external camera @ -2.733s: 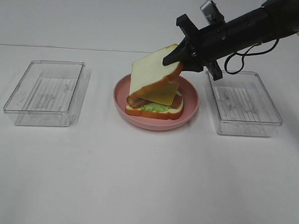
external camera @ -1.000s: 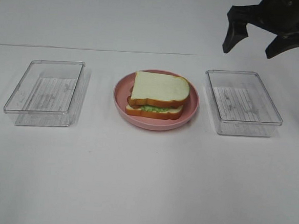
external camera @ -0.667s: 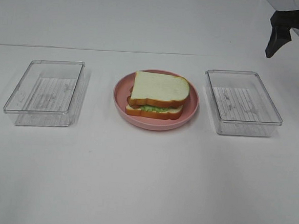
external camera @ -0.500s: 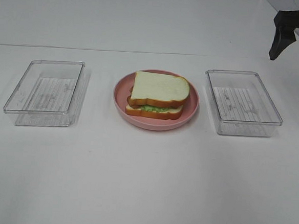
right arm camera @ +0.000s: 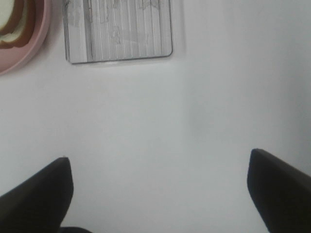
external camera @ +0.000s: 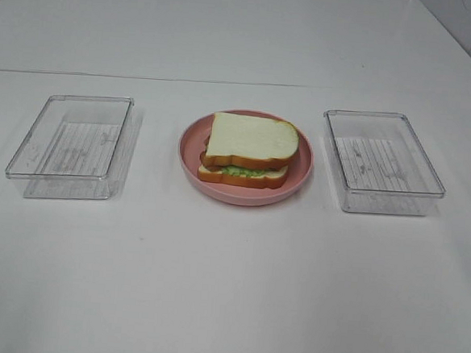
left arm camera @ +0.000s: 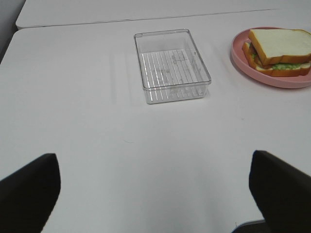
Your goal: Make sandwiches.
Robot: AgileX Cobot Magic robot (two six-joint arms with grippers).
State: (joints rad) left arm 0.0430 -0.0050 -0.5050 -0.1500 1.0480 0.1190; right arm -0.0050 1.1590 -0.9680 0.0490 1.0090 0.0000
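With the top slice now lying flat on the stack, the sandwich (external camera: 246,151) sits assembled on the pink plate (external camera: 298,182) mid-table, between the two clear trays (external camera: 69,144). Right tool (right arm camera: 158,194) has let go and pulled clear out of the overhead view; jaws wide, nothing in them, over bare table (external camera: 227,289) beside the right tray (right arm camera: 118,30). Left tool (left arm camera: 155,191) parked, also spread wide and empty. Looks like the build is done, unless more sandwiches are expected.
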